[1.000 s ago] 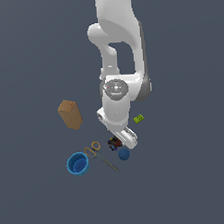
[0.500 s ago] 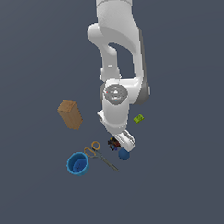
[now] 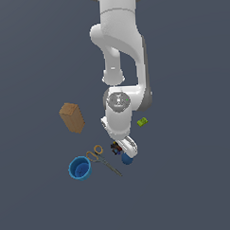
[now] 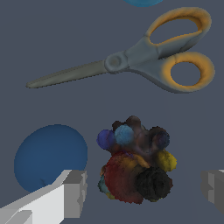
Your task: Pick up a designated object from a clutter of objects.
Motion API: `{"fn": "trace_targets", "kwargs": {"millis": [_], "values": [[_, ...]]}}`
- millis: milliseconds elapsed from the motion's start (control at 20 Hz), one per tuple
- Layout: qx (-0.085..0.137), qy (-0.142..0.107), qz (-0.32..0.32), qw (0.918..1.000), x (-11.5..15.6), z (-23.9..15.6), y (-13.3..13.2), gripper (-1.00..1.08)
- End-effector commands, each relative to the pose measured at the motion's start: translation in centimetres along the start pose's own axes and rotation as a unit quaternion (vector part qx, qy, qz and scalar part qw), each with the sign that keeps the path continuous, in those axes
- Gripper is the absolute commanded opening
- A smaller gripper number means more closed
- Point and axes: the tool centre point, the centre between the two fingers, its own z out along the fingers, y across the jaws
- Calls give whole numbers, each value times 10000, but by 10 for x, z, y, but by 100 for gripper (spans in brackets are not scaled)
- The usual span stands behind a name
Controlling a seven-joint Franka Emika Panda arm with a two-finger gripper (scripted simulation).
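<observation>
The designated object (image 4: 135,164) is a dark, knobbly lump with red, blue and yellow specks. In the wrist view it lies between my two fingertips (image 4: 75,192), which stand wide apart on either side of it without touching it. My gripper (image 4: 144,192) is open. In the exterior view the arm's hand covers only part of the lump (image 3: 116,148), and the gripper (image 3: 120,150) hangs right over it. The blue ball (image 4: 50,157) rests close beside the lump, by one finger. The clutter of objects surrounds this spot.
Orange-handled scissors (image 4: 131,59) lie just beyond the lump, also seen in the exterior view (image 3: 102,158). A blue cup (image 3: 80,168) stands toward the exterior view's left, a brown box (image 3: 72,117) farther back on that side. A tiny green block (image 3: 142,121) sits at the exterior view's right.
The hand has sunk a little lower over the lump and drifted slightly toward the exterior view's left. The objects have not moved.
</observation>
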Motion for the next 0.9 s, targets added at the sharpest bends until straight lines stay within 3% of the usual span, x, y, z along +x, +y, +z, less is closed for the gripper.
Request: {"fn": "trace_targets", "kwargs": {"millis": [0, 350, 400, 850], "values": [[-30, -20, 2, 10000, -2, 16, 2, 100], [-30, -19, 7, 10000, -2, 30, 1, 100], [-30, -19, 7, 10000, -2, 30, 1, -100], [-30, -19, 7, 10000, -2, 30, 1, -100]]}}
